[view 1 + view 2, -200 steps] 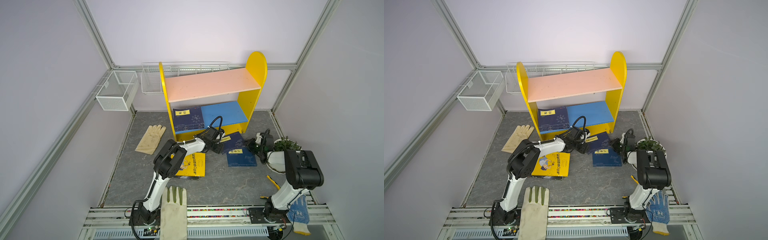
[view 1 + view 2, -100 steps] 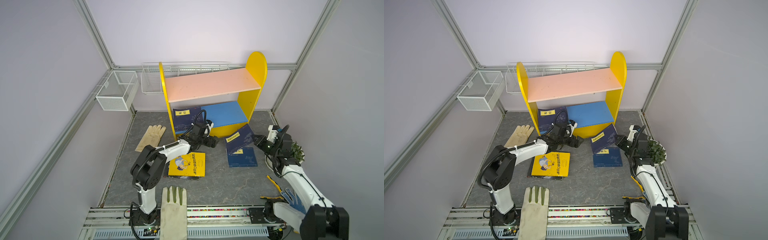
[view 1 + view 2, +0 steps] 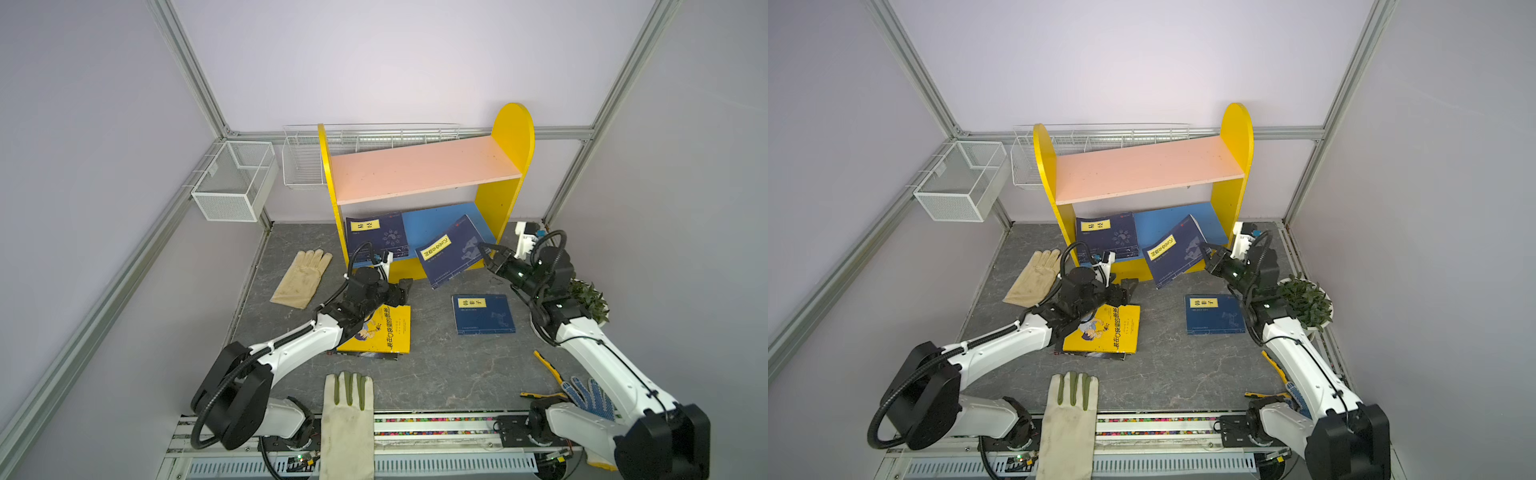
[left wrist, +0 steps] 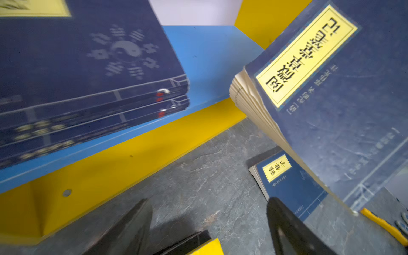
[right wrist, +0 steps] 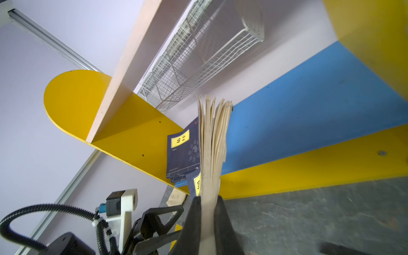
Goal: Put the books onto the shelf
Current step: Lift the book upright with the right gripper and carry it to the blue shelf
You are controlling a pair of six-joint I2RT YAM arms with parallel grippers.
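Since the earlier frames, the held navy book (image 3: 451,251) has risen from the table (image 3: 436,374) to hang before the blue lower board (image 3: 436,216) of the shelf (image 3: 505,137). The right tool (image 3: 484,255) pinches it by one edge, tilted so a corner can lead in beside the navy books (image 3: 376,237) already stacked there. The left tool (image 3: 405,286), spread and empty, has drawn back well above the yellow book's back edge, probably clearing the path. On the table lies the flat navy book (image 3: 482,313).

Matt paper book (image 3: 453,253); painted wood shelf (image 3: 424,168); stone-look tabletop (image 3: 436,374).
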